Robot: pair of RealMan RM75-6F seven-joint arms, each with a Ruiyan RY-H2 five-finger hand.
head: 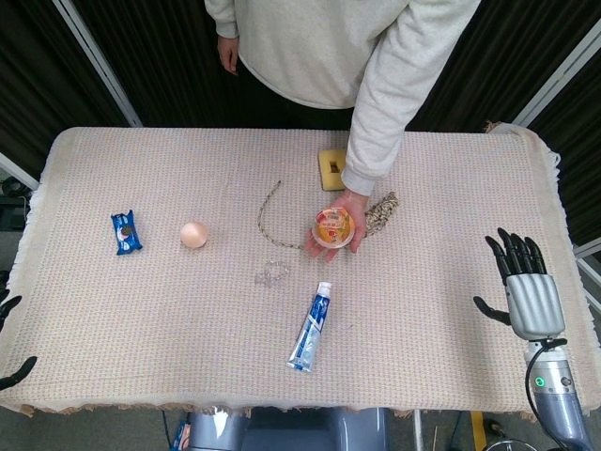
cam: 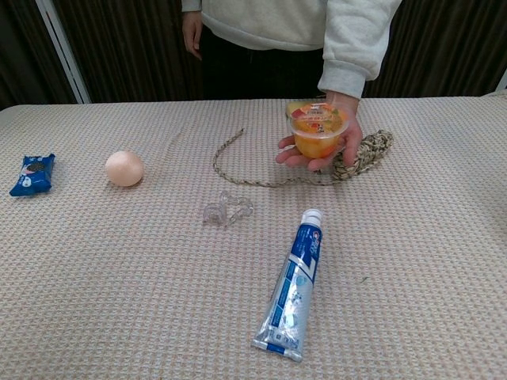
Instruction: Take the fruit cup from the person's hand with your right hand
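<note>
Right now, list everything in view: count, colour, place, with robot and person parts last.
fruit cup: one, orange, in the person's hand
toothpaste tube: one, blue-white, table centre front
egg: one, peach, centre left
snack packet: one, blue, far left
clear clip: one, transparent, by the tube
braided rope: one, straw, behind the cup
yellow block: one, rear centre
table: one, beige cloth
person's hands: two, one palm up, one hanging at their side
right hand: one, black-grey, right edge, fingers apart
left hand: fingertips only, left edge
</note>
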